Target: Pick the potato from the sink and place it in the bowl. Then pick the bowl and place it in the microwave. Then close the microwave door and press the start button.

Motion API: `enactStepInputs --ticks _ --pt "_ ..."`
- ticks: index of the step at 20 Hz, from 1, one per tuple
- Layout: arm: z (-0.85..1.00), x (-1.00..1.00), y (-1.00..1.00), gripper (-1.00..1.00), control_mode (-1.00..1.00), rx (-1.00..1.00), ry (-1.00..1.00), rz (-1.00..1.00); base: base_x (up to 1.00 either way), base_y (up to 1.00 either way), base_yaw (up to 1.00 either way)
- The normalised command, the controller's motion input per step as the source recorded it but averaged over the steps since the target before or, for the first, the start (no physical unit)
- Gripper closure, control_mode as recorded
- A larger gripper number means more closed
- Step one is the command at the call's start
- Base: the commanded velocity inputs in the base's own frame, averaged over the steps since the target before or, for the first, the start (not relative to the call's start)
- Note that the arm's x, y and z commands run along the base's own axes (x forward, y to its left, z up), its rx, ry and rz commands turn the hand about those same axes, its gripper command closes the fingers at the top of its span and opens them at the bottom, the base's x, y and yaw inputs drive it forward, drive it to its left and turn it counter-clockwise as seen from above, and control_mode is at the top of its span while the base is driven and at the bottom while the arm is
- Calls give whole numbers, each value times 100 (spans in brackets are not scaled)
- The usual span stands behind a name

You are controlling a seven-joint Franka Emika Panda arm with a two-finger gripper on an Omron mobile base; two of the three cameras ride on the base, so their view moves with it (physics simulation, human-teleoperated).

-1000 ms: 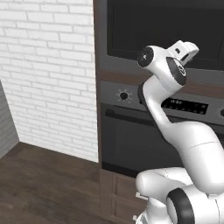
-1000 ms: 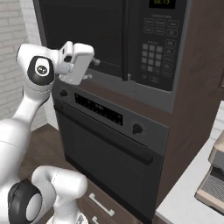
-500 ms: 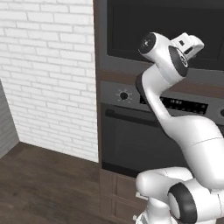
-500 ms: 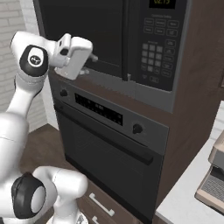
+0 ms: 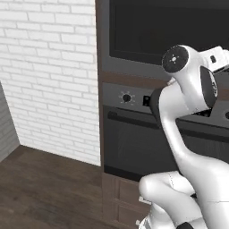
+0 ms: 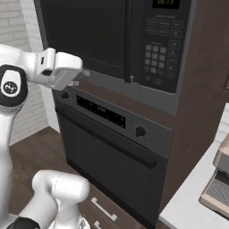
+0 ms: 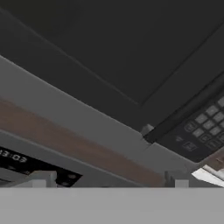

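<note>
The microwave point(image 6: 134, 49) sits built into the wall above the oven, and its microwave door point(image 6: 85, 31) is shut, a black glossy panel. To the right of the door lies the keypad point(image 6: 159, 58), seen again in the hand view as the keypad point(image 7: 203, 129). My gripper point(image 6: 82, 74) hovers just in front of the door's lower left edge, open and holding nothing. In the hand view the gripper point(image 7: 108, 180) has its fingertips point(image 7: 41, 177) spread wide below the door's bottom frame. The hand point(image 5: 214, 58) reaches the right edge of the left base view. The potato, sink and bowl are out of view.
Below the microwave is the oven point(image 6: 112, 152) with a knob point(image 6: 141, 132), a display point(image 6: 100, 112) and a bar handle point(image 5: 134, 120). A white brick wall point(image 5: 49, 76) stands to the left, a pale counter point(image 6: 197, 210) with an appliance to the right, and wooden floor point(image 5: 44, 192) below.
The arm rose, then sank again. Its elbow swung outward and lower, and the hand dropped slightly in front of the microwave's lower edge. The jaws stayed open.
</note>
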Motion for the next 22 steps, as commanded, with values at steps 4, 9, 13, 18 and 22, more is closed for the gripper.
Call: enactStepInputs --ticks 4,9,13,18,22 --pt "0 -96 0 100 -100 19 -10 0 0 0 0" --pt "4 -73 -10 100 -100 13 -19 0 0 0 0" --pt "3 -32 -27 100 -100 7 -26 6 0 0 0" --pt "0 -27 -46 100 -100 8 -26 17 0 0 0" --pt "-6 -12 -44 100 -100 9 -22 8 0 0 0"
